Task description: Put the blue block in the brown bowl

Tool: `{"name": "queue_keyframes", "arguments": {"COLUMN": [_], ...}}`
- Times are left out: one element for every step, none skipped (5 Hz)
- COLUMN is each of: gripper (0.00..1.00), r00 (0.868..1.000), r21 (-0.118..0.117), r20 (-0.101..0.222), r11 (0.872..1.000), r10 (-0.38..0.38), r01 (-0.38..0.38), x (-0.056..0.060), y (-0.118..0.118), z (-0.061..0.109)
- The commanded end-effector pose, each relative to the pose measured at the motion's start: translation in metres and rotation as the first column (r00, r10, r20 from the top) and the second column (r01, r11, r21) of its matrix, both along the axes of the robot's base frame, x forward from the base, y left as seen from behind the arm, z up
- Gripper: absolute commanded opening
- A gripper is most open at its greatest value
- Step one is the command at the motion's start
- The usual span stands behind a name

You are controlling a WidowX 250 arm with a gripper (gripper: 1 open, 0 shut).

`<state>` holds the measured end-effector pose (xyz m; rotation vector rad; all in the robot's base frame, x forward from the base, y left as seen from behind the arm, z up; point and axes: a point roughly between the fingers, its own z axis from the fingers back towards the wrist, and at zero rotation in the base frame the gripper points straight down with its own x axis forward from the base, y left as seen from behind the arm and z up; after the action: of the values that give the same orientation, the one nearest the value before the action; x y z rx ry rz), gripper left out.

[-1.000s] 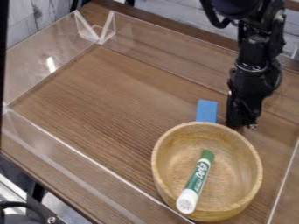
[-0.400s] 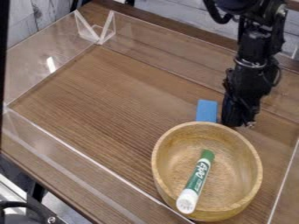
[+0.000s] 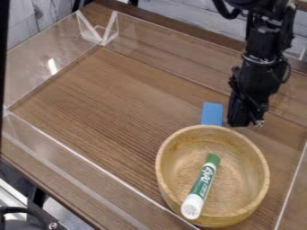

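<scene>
You've got a brown wood-grain table (image 3: 102, 85) w/ a pale raised edge, cables on the floor bottom left, and a clear plastic stand (image 3: 99, 30) up in the far left corner. Your blue block (image 3: 213, 114) is on the wood just behind the brown bowl (image 3: 175, 171), long axis running roughly front to back. It's a matte rectangle; the bowl's round w/ a thick tan rim, Expo marker (image 3: 202, 187) inside, white cap toward you. Your black gripper (image 3: 249, 124) is pressed together, right of the block.

The wooden table (image 3: 110, 97) carries the brown bowl (image 3: 175, 184), with the blue block (image 3: 213, 114) lying on its boards just beside the rim.
</scene>
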<state>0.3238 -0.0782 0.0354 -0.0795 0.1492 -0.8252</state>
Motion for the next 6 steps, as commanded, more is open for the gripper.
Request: {"name": "queue_keyframes", "arguments": {"gripper": [0.0, 0.0, 0.0, 0.0, 0.0, 1.0], "r00": [0.995, 0.996, 0.996, 0.995, 0.994, 0.993], "r21": [-0.022, -0.018, -0.01, 0.004, 0.015, 0.017], "r20": [0.095, 0.083, 0.073, 0.075, 0.087, 0.094], "r11": [1.0, 0.999, 0.999, 0.998, 0.997, 0.997], "r10": [0.019, 0.034, 0.051, 0.06, 0.068, 0.069], "r01": [-0.017, -0.033, -0.05, -0.06, -0.07, -0.071], "x": [0.013, 0.013, 0.013, 0.015, 0.018, 0.022], "y": [0.001, 0.003, 0.006, 0.014, 0.024, 0.027], "z": [0.039, 0.048, 0.062, 0.075, 0.083, 0.072]}}
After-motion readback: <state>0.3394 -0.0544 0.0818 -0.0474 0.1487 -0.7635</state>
